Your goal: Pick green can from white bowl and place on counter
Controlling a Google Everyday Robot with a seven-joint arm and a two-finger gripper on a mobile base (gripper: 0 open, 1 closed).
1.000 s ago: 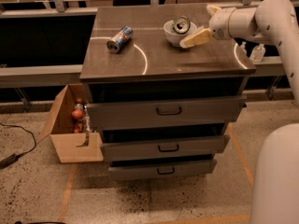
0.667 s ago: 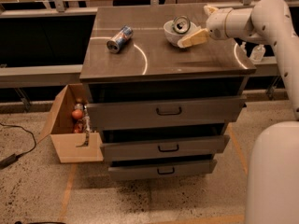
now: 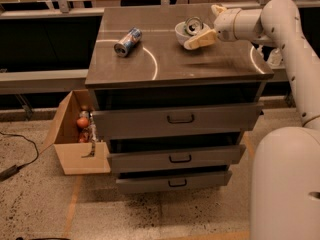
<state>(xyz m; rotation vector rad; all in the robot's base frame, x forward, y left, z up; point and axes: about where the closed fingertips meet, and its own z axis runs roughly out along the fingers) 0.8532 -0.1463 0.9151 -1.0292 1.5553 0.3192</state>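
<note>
The green can lies tilted in the white bowl, its silver top facing the camera. The bowl stands at the back right of the counter. My gripper is open at the bowl's right side. Its lower finger reaches along the front of the bowl's rim. Its upper finger is behind and to the right of the can. Neither finger is closed on the can.
A blue, red and silver can lies on its side at the counter's back left. The cabinet's three drawers are slightly open. An open cardboard box with items sits on the floor at the left. My white arm is at the right.
My gripper has moved a little to the left, closer to the bowl and the can. The can and the bowl have not moved.
</note>
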